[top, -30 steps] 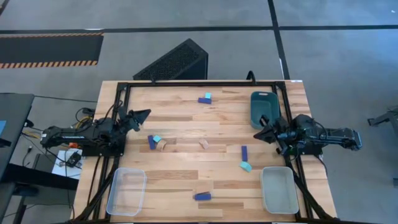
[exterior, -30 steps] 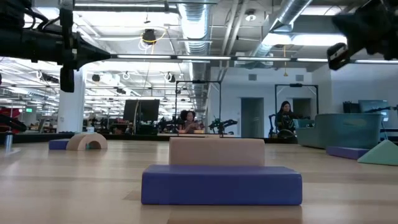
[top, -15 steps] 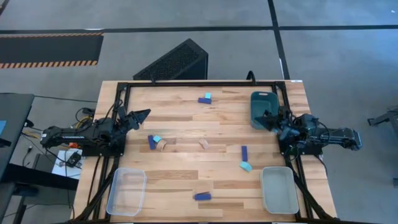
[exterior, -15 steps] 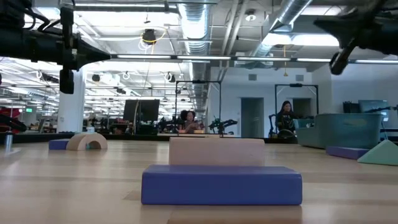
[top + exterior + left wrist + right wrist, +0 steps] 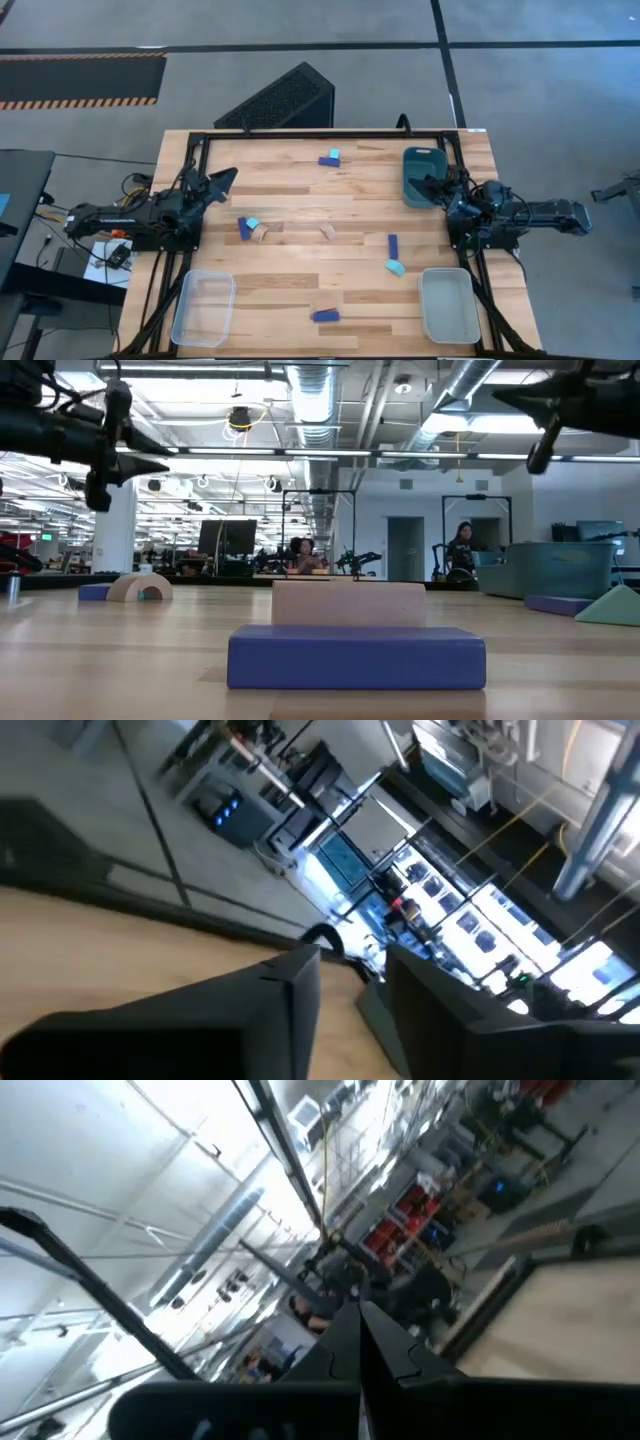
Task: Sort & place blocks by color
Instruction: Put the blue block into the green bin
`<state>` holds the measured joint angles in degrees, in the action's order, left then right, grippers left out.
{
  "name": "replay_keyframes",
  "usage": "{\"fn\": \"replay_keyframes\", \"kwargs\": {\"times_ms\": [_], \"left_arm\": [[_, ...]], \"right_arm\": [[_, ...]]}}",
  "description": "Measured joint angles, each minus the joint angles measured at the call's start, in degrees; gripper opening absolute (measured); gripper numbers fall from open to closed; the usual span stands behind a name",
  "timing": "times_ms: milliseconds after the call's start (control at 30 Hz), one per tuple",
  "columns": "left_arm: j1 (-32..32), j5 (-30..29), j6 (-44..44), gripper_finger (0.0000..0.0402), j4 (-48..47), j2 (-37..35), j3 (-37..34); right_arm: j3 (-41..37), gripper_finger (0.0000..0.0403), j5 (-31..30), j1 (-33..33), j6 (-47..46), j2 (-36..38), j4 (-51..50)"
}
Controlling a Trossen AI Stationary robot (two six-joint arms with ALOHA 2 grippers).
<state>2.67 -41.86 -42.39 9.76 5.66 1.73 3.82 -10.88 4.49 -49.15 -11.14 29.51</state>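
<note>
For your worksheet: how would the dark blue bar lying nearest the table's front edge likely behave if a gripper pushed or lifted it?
The dark blue bar lies flat on its long face on the wooden table, so it would probably slide rather than roll or tip. Its crisp, straight edges suggest it is stiff. Being small, it is likely light, though its weight cannot be seen.

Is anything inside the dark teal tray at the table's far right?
In the high view the dark teal tray looks empty, though the right end effector hangs over its near corner and hides that part. From the low view its wall blocks the inside.
</note>
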Motion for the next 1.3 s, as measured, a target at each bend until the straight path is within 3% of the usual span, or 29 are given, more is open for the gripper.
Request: {"fn": "replay_keyframes", "kwargs": {"times_ms": [233,367,567,767,967,1167,1300], "left_arm": [[1.75,5.91,6.09,0.0143,10.88,5.55,3.56],[1.85,9.1,9.39,0.0144,10.71,11.47,8.18],[1.85,14.24,16.55,0.0145,7.09,22.19,16.99],[4.01,14.67,24.08,0.0145,-4.32,30.83,26.61],[7.27,17.45,29.17,0.0145,-14.66,35.14,33.71],[9.8,17.87,30.18,0.0145,-18.28,37.19,34.94],[11.42,17.67,29.58,0.0145,-18.0,39.71,34.78]], "right_arm": [[7.22,0.0022,-2.81,0.94,8.15,-15.34,8.63],[11.8,0.0054,-2.81,2.79,14.51,-22.03,10.39],[20.02,0.0091,-2.79,5.43,15.55,-29.94,8.65],[28.63,0.012,-2.75,7.71,14.9,-34.66,-7.0],[35.97,0.0143,-3.33,8.04,14.74,-38.54,-24.99],[42.19,0.0145,-9.34,8.43,12.14,-43.14,-38.99],[46.13,0.0144,-9.26,10.37,12.1,-49.84,-44.14]]}}
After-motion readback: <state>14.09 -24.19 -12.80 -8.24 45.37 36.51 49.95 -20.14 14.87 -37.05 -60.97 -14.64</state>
